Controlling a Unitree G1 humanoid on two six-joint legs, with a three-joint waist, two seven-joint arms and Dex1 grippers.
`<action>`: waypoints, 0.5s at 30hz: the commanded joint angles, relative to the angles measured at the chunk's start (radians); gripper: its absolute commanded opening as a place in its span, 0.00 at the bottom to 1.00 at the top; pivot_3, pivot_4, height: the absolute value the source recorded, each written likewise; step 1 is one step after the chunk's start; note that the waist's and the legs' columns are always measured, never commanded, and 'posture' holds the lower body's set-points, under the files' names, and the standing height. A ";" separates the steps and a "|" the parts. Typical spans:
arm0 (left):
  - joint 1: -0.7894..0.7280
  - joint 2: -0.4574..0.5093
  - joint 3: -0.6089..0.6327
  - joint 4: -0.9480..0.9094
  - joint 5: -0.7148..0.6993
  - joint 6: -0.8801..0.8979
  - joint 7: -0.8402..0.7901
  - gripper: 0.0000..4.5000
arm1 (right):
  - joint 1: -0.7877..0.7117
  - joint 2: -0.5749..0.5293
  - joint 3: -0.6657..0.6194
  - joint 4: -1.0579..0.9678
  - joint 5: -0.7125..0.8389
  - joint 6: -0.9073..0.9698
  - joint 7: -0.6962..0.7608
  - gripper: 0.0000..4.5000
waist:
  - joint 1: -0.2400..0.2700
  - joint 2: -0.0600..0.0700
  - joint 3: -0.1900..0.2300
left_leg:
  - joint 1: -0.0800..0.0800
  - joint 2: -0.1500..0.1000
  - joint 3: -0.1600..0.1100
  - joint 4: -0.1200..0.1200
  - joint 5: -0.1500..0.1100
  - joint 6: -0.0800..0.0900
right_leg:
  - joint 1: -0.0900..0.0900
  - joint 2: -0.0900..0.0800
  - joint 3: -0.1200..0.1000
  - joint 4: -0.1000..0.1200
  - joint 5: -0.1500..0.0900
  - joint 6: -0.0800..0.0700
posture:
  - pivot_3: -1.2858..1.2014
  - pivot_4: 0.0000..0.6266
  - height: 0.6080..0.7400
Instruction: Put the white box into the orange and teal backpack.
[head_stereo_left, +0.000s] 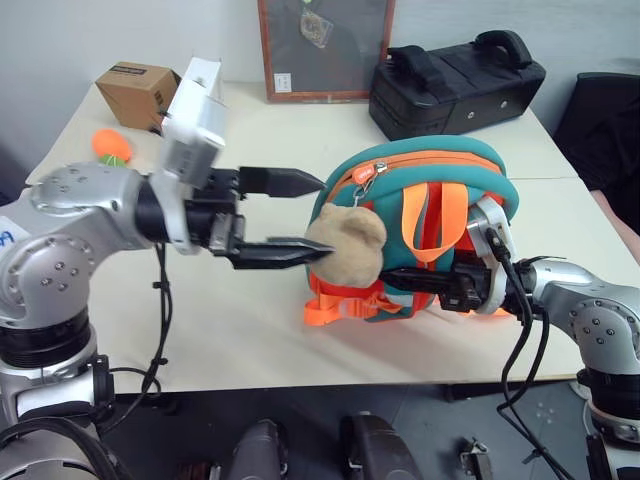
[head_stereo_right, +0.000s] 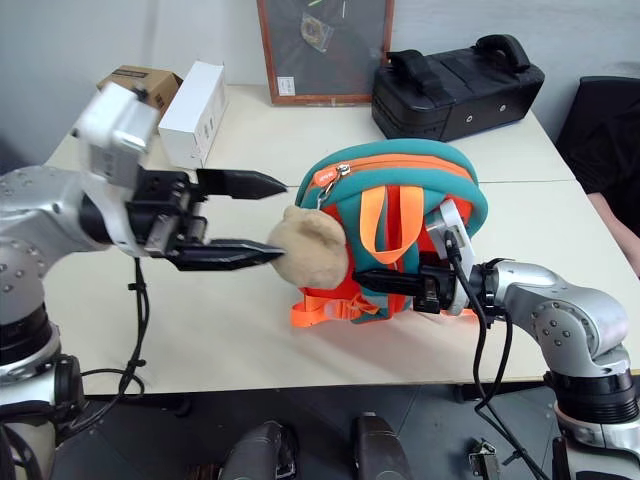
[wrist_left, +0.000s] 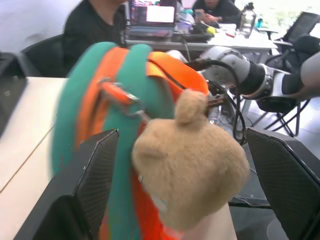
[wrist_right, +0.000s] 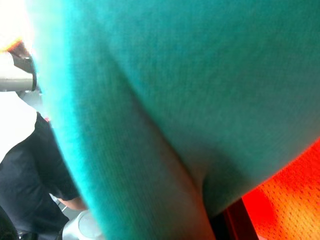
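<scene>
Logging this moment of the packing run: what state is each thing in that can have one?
orange and teal backpack: upright on the table, zipper looks closed
bear charm: hanging at the backpack's front, by the left pincer's tips
left pincer: open, holding nothing
right pincer: shut against the backpack's teal padding
black hard case: closed
white carton: closed
brown cardboard box: closed

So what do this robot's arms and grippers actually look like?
Both arms are chunky silver-grey metal segments with rounded, bolt-dotted joints and black rings between them. Black cables loop loosely beneath each forearm. The left gripper has two long black fingers tapering to points, on a black wrist block topped by a white boxy camera housing. The right gripper is likewise black, with a silver wrist.
</scene>
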 joint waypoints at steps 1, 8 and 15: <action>0.020 0.010 -0.102 -0.009 0.112 -0.073 0.032 0.93 | -0.019 0.005 -0.017 -0.012 0.029 0.006 0.002 0.00 | 0.001 0.000 0.000 | 0.001 0.000 0.000 0.000 0.000 0.000 | 0.000 0.000 0.000 0.000 0.000 0.000 | 0.52 0.24 1.00; 0.000 -0.059 -0.178 0.080 0.151 -0.126 0.021 0.85 | -0.057 0.014 -0.017 0.014 0.035 0.027 -0.013 0.00 | 0.003 0.000 0.000 | 0.000 0.000 0.000 0.000 0.000 0.000 | 0.000 0.000 0.000 -0.001 0.000 0.000 | 0.52 0.24 1.00; -0.006 -0.059 -0.172 0.125 0.147 -0.143 -0.015 0.41 | -0.028 0.009 -0.037 -0.008 0.049 0.036 -0.017 0.00 | 0.003 0.000 0.000 | 0.000 0.000 0.000 0.000 0.000 0.000 | 0.000 0.000 0.000 -0.001 0.000 0.000 | 0.52 0.24 1.00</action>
